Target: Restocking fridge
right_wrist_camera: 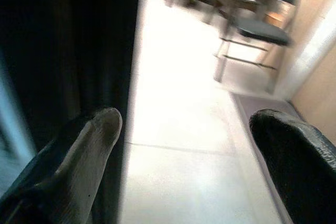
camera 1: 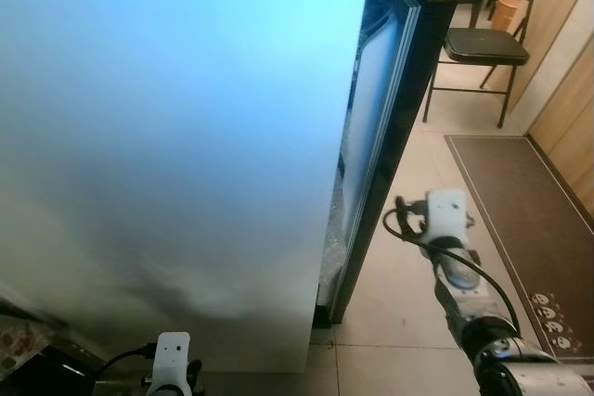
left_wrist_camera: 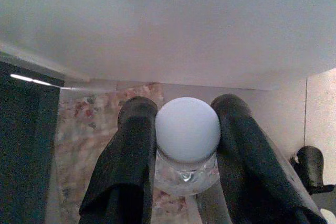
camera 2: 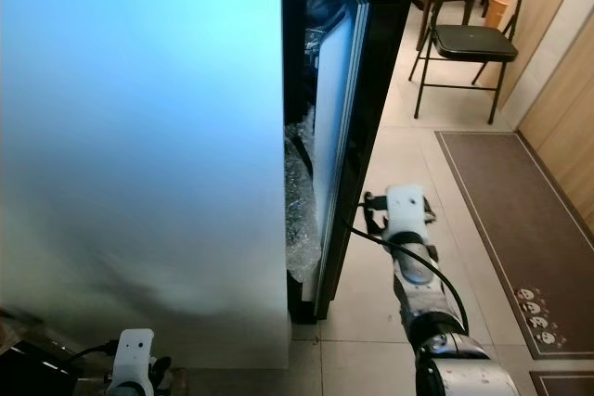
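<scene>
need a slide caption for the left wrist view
Left gripper shut on a clear bottle's white cap, close beneath a pale fridge panel.

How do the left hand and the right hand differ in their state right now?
The left hand is shut on a bottle, its fingers pressing either side of the white cap; the right hand is open and holds nothing. The left hand is low beside the pale fridge side; the right hand is raised near the dark door edge, over the tiled floor. Both have two black fingers.
</scene>
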